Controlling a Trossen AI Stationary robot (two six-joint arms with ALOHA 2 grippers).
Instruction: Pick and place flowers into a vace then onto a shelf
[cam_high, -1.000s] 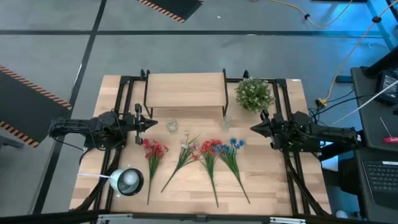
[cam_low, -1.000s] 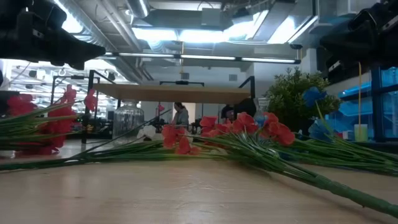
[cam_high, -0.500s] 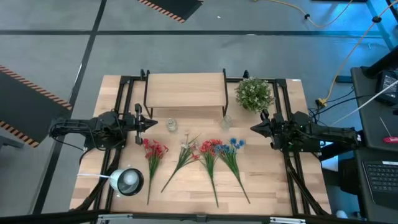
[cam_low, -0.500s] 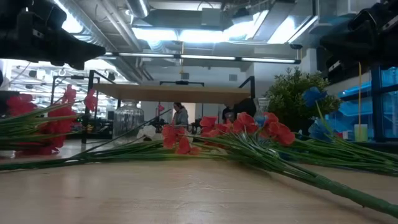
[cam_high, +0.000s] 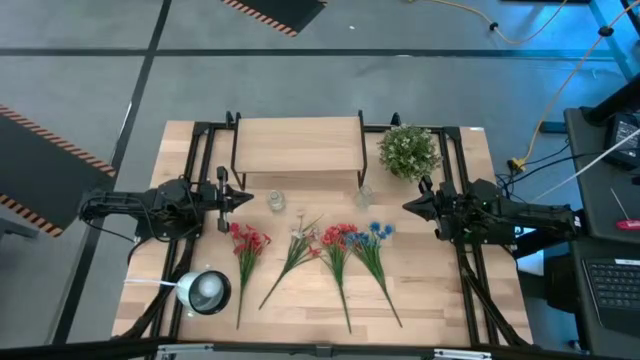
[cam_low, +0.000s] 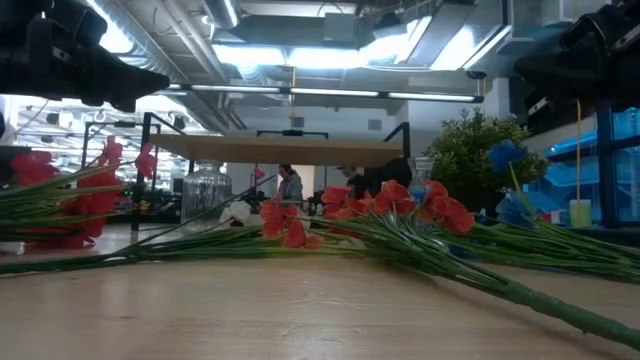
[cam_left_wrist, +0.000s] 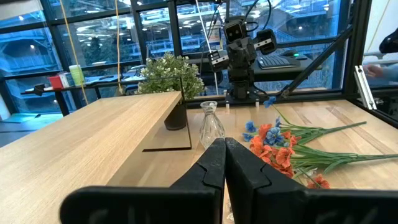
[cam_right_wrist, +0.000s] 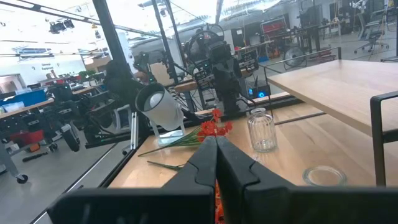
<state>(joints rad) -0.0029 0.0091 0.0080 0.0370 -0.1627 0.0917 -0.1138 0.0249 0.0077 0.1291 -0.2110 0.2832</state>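
On the tabletop's near half, the flowers (cam_high: 318, 250) lie in a row, in front of the shelf (cam_high: 297, 146). Left gripper (cam_high: 243, 197) and right gripper (cam_high: 409, 205) wait at the sides, both clenched, empty.

Grey floor (cam_high: 400, 90) (hazard stripes (cam_high: 40, 135) left), ceiling lights (cam_low: 330, 55) overhead.

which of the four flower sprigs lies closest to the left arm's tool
The red sprig at the left end of the row, alone beside the lamp. It lies just below the left tool; the cream sprig, second red sprig and blue sprig lie farther right.
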